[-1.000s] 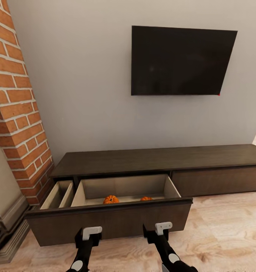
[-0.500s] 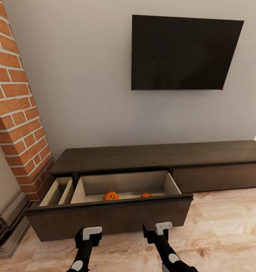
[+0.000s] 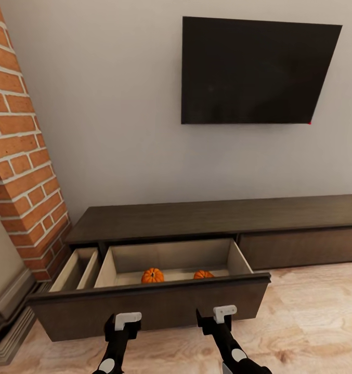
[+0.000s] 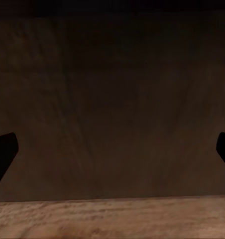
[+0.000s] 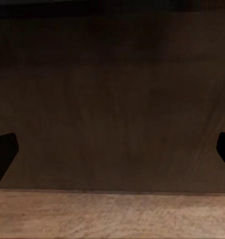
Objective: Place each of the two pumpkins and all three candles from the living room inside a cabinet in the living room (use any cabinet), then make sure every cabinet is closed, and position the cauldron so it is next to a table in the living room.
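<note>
grey wall and pale wood-plank floor (image 3: pixel 311 322) frame the scene, with a black tv (image 3: pixel 256 72) mounted above and a brick column (image 3: pixel 20 156) at one side. against the wall stands the cabinet (image 3: pixel 217 218), long, low and dark brown. its wide drawer (image 3: pixel 150 306) is pulled well out, pale inside. two pumpkins lie on the drawer floor near the front panel: one pumpkin (image 3: pixel 153 275) towards the middle, the other pumpkin (image 3: pixel 203 274) just beside it and partly hidden by the panel's top edge. no candle can be made out in the drawer, though the front panel hides its nearest strip.

both arms reach low towards the drawer front. the left tool (image 3: pixel 125 320) and the right tool (image 3: pixel 222 314) sit close to the panel, apart from each other. each wrist view shows dark fingertips spread wide at the picture's edges, left (image 4: pixel 3 154) and right (image 5: pixel 3 154), with only the brown panel between them; both tools are spread apart and hold nothing.

judged from this, the pumpkins are stowed and the drawer is open. if closing is the step in hand, press both tools flat and level on the panel, evenly either side of centre, and push straight in so the drawer does not skew. the candles remain to be stowed first, so closing now may be premature.
</note>
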